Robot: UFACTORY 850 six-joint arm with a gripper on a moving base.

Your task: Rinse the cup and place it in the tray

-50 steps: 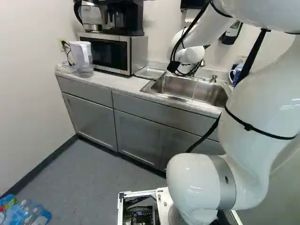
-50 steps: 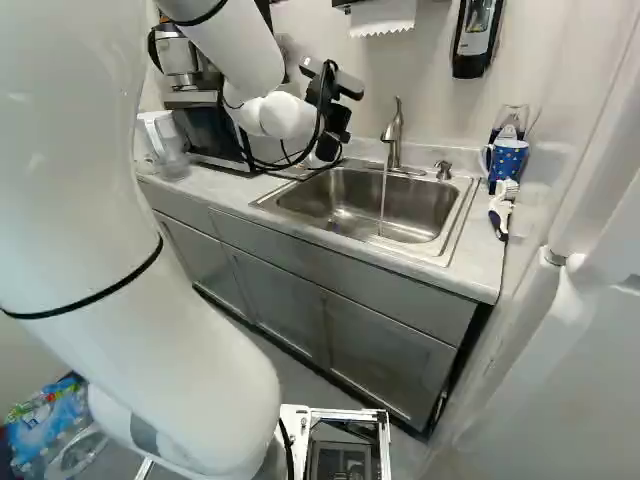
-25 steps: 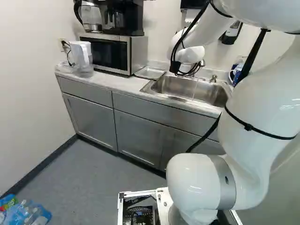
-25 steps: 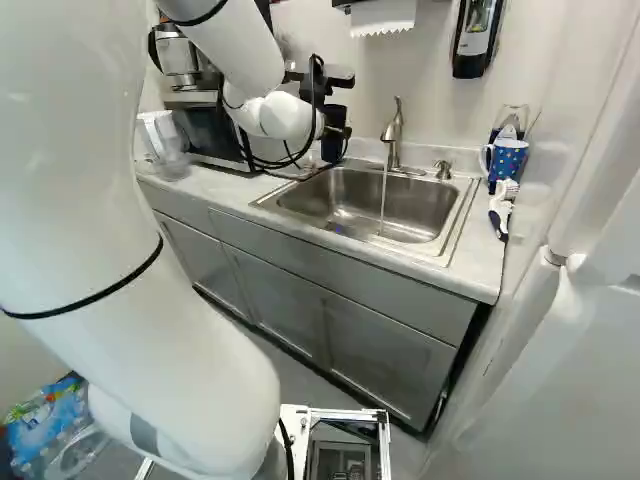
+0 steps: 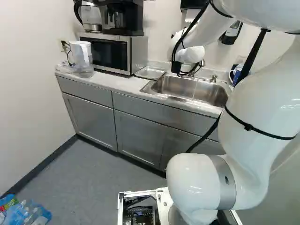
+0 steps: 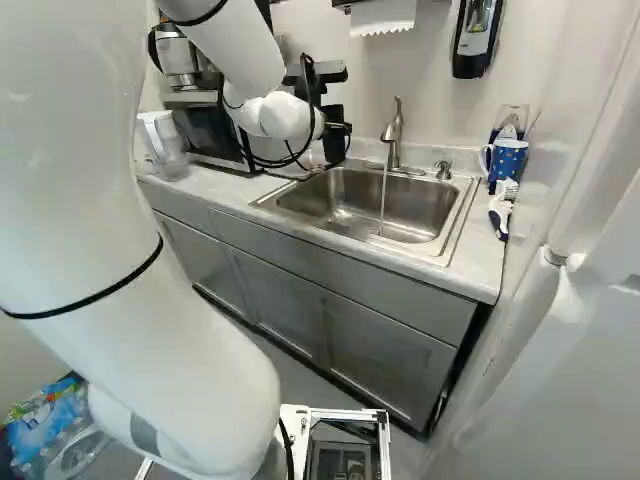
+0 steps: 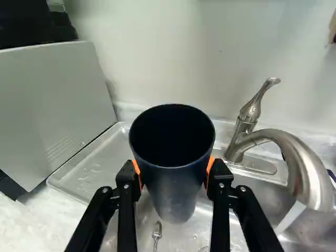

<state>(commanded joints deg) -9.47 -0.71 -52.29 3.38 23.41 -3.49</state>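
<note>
the dark cup (image 7: 176, 184) hangs mouth up in the gripper (image 7: 172, 170), orange pads pressed to two sides, seemingly above the metal tray (image 5: 150, 72) at the upper middle of the left base view. this side grip leaves its base free, which should suit setting it down, likely the step in hand. the tray lies between microwave (image 5: 115, 54) and sink (image 6: 350, 205), perhaps to keep drips off the counter (image 5: 112, 82). the wrist view alone shows both pads and a spoon (image 7: 157, 231); the left base view hides the cup; the right base view bares the spotted mug (image 6: 507, 158), at its upper right.
</note>
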